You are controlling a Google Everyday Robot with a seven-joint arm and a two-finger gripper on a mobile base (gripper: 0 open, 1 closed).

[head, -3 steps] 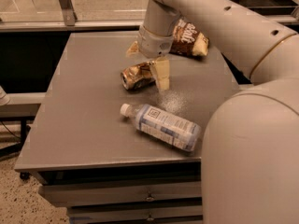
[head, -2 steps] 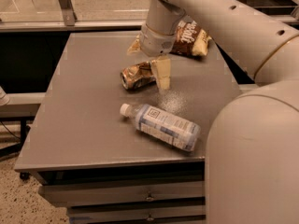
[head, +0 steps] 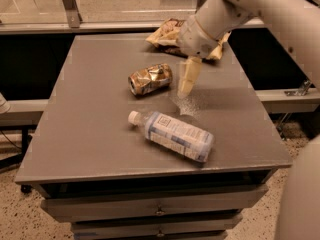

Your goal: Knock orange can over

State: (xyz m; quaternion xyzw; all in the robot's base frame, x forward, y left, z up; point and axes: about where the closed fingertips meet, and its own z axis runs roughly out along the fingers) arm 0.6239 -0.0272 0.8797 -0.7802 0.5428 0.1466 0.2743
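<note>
The orange can (head: 150, 79) lies on its side on the grey table (head: 90, 134), near the middle, its silver top facing front left. My gripper (head: 185, 83) hangs from the arm just to the right of the can, a small gap apart from it, its tip close above the table. The clear plastic bottle (head: 175, 135) with a white cap lies on its side in front of the can.
A brown-and-yellow snack bag (head: 165, 34) lies at the table's back edge, partly behind my arm (head: 215, 19). A glass wall with a metal rail stands behind the table. Drawers sit under the table's front edge.
My gripper has shifted slightly right, away from the can. The bulky part of my arm has withdrawn from the lower right. The can and bottle lie as before.
</note>
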